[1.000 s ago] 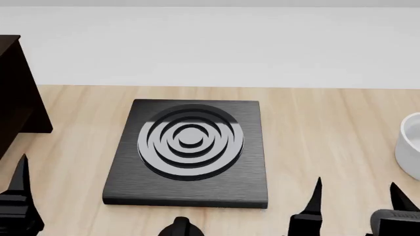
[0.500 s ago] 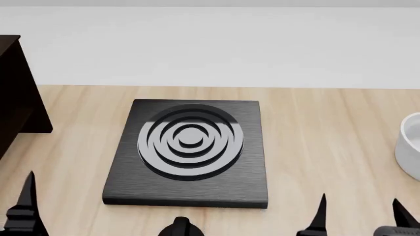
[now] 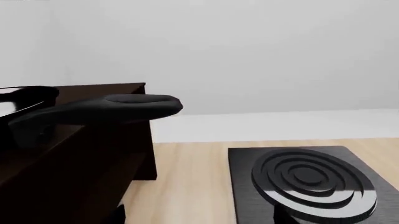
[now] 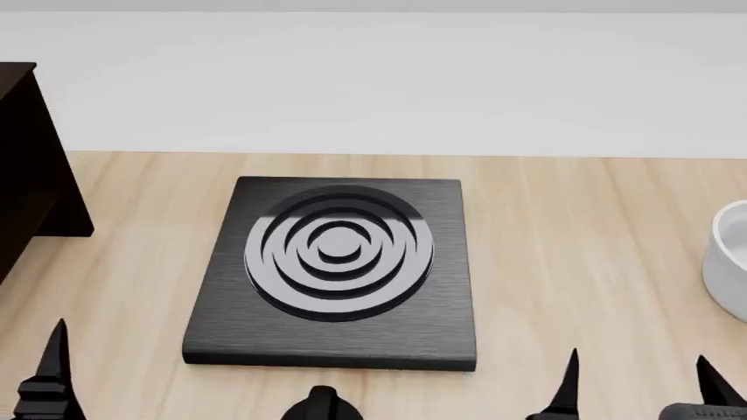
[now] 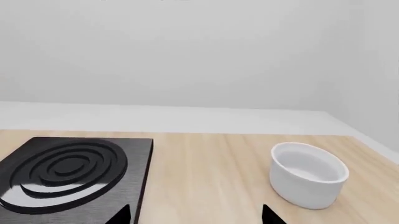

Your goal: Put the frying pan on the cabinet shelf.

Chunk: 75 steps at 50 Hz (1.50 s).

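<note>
The frying pan shows only in the left wrist view. Its long black handle [image 3: 124, 106] juts out across the front of the dark brown cabinet [image 3: 87, 163], and its body is cut off by the frame edge. I cannot tell which board it rests on. The cabinet also shows in the head view [image 4: 35, 166]. My left gripper [image 3: 198, 217] is open and empty, low over the table, apart from the pan. One of its fingers [image 4: 54, 372] shows in the head view. My right gripper [image 4: 639, 385] is open and empty, also in its wrist view [image 5: 196, 215].
A square black hob plate with concentric rings [image 4: 338, 262] lies mid-table, between the grippers and the wall, and shows in both wrist views [image 3: 305, 182] [image 5: 68, 163]. A white round bowl [image 5: 309, 175] stands at the right [image 4: 729, 249]. The light wooden table [image 4: 583, 219] ends at a white wall.
Both grippers have drawn back toward me, lower in the head view. The hob plate, bowl and cabinet have not moved.
</note>
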Tool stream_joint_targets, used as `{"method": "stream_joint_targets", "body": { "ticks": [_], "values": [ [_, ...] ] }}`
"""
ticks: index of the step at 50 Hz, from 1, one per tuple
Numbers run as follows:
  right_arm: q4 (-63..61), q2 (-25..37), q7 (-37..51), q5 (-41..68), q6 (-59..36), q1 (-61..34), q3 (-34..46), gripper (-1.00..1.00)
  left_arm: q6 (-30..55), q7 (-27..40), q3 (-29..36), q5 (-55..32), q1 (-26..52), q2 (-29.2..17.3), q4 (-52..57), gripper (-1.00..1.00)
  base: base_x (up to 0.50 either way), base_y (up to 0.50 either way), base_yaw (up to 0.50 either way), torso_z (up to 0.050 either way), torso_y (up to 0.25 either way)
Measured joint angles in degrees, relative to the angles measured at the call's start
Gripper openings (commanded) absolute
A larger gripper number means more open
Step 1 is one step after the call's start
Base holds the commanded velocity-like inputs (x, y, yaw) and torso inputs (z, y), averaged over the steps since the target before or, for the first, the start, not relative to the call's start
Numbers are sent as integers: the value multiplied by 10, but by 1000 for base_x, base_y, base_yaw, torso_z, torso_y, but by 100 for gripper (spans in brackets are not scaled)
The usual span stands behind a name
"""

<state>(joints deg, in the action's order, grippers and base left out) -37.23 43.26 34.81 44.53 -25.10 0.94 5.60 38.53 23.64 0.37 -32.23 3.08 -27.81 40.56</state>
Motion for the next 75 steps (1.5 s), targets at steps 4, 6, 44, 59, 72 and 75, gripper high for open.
{"method": "stream_joint_targets", "body": {
  "ticks": [4,6,44,59,72,75],
  "values": [
    [-7,6,7,10,-14,-13,-2,100,15,6,-6,-14,13,-2,6,100,0,0,0,0,0],
    [-11,11,12,19,-24,-22,-4,100,27,10,-10,-24,23,-2,11,100,0,0,0,0,0],
    [-8,77,148,343,-286,-433,29,100,365,258,-94,-436,427,-1,16,100,0,0,0,0,0],
    [96,37,129,365,-373,-622,102,100,399,265,-38,-454,587,5,-81,100,0,0,0,0,0],
    [156,9,104,353,-404,-714,137,100,402,241,10,-432,704,12,-165,100,0,0,0,0,0],
    [165,5,100,351,-408,-728,143,100,400,235,20,-427,719,15,-178,100,0,0,0,0,0]
  ]
}}
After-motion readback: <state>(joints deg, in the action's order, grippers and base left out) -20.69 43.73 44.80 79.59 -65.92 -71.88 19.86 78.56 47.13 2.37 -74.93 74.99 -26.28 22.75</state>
